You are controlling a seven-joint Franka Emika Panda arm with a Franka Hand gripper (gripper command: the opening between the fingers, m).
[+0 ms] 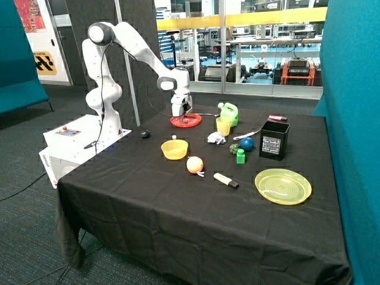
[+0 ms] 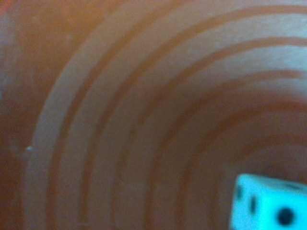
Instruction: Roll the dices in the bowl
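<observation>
My gripper (image 1: 186, 116) hangs low over the flat red plate (image 1: 186, 120) at the back of the table. The wrist view is filled by that red plate (image 2: 120, 120) with its raised rings, seen from very close. One white die (image 2: 271, 203) with black dots lies on it at the edge of the picture. The yellow bowl (image 1: 174, 149) stands nearer the table's front, apart from the gripper. A tiny white cube (image 1: 174, 137) sits just behind the bowl's far rim. What lies inside the bowl does not show.
Beside the red plate stand a yellow cup (image 1: 223, 126) and a green jug (image 1: 228, 113). A white lump (image 1: 216, 138), blue ball (image 1: 247, 143), green block (image 1: 240, 156), black box (image 1: 274, 140), marker (image 1: 226, 180), orange ball (image 1: 195, 164) and yellow-green plate (image 1: 283, 186) lie around.
</observation>
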